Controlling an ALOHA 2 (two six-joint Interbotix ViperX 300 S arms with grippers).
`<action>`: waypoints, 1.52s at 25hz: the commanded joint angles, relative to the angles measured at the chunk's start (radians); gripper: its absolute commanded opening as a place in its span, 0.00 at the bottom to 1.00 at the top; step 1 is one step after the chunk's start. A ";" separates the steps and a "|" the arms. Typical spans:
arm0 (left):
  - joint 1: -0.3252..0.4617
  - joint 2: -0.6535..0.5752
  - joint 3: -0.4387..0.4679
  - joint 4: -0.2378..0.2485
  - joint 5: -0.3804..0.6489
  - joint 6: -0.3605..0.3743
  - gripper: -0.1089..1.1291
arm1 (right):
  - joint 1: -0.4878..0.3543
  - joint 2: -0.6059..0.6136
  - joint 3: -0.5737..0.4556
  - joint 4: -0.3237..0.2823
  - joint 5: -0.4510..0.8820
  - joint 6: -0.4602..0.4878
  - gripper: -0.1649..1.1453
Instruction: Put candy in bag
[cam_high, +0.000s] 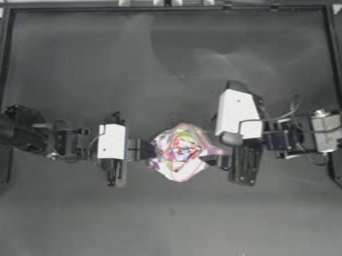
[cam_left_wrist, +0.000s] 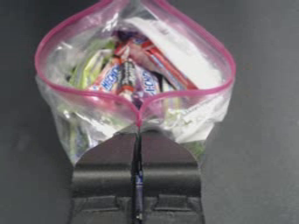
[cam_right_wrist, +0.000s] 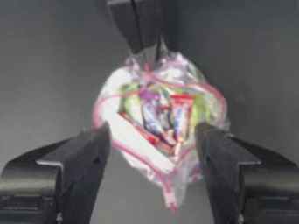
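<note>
The left arm reaches in from the left edge of the dark desk (cam_high: 80, 210), its white wrist block lying level with the middle. The left gripper (cam_high: 141, 149) sits just left of the bag (cam_high: 179, 152), and the left wrist view shows its two dark fingers (cam_left_wrist: 108, 164) clenched flat together on the bag's near rim, pinching the pink zip strip (cam_left_wrist: 139, 114) and a fold of clear plastic between them.

The bag stands at the middle of the desk between the two grippers, held up off the surface at that pinched edge. Its mouth is pulled wide into a heart-like loop of pink strip. Inside lie many wrapped sweets (cam_left_wrist: 125, 78), red, purple, green and white, packed lengthwise; a red and whitish wrapper (cam_right_wrist: 180, 114) stands among them in the right wrist view, but I cannot tell whether this is the single candy or just one of the assortment. A pale strip of plastic runs along one inner side of the opening.

Right of the bag, the right gripper (cam_right_wrist: 153, 151) is at the bag's opposite edge. Its fingers (cam_right_wrist: 79, 159) are spread well apart, released, one on each side of the open mouth, with the rim of the bag lying between them and nothing gripped. The right arm stretches back to the right edge of the desk.
</note>
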 joint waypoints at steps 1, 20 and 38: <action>0.003 -0.087 -0.015 0.002 0.049 0.023 0.12 | 0.002 -0.054 0.014 -0.005 -0.038 0.008 0.81; 0.003 -0.244 -0.011 0.002 0.187 0.072 0.12 | 0.002 -0.106 0.071 -0.018 -0.112 0.008 0.81; 0.009 -0.310 0.020 0.002 0.252 0.072 0.12 | 0.002 -0.106 0.072 -0.017 -0.124 0.006 0.81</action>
